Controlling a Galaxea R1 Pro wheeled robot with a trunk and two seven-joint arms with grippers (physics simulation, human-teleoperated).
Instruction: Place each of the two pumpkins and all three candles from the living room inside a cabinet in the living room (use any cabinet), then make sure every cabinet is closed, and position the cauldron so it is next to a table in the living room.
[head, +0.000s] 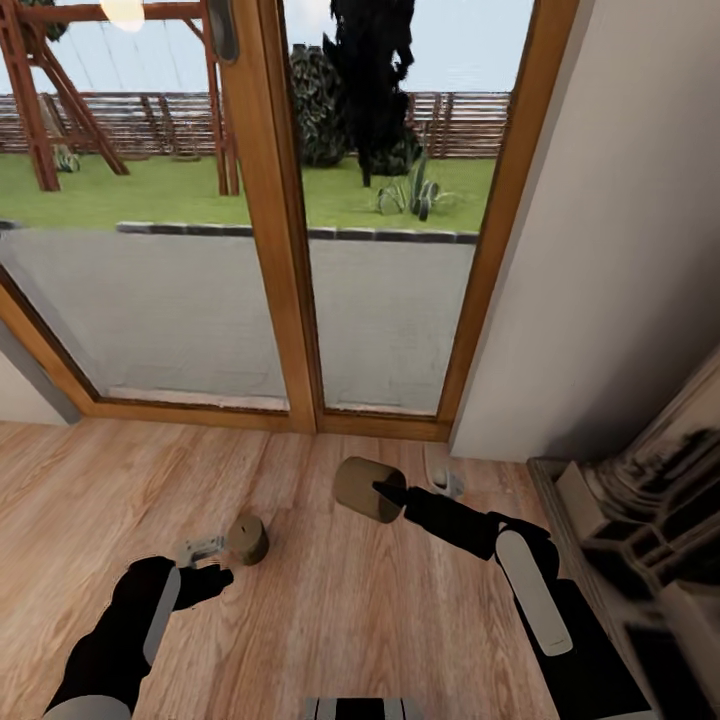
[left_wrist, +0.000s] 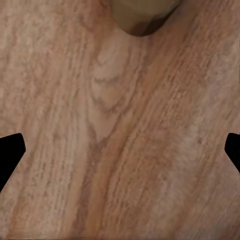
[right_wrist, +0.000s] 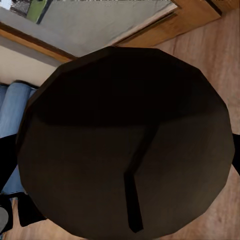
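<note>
Right gripper (head: 385, 492) closed on a tan-grey candle (head: 367, 488), held lifted above the wood floor (head: 300, 600), tilted on its side. In the right wrist view the candle's dark round end (right_wrist: 125, 135) sits right against the camera, finger edges just at either side of it.

Left gripper (head: 205, 565) open, low over the floor; its two black fingertips (left_wrist: 10, 155) stand wide apart with only wood grain between them. A second candle (head: 247, 538) stands on the floor just beyond the left gripper, not touching it, and is seen partly in the left wrist view (left_wrist: 142, 15).

Landmark: the wooden-framed glass door (head: 290, 300). Both candles are on the near side of it, the held one closer to the door's centre post, the floor one further toward the robot's left. Pale wall (head: 620, 250) meets the door frame on the right; patio and lawn (head: 200, 190) outside.
</note>
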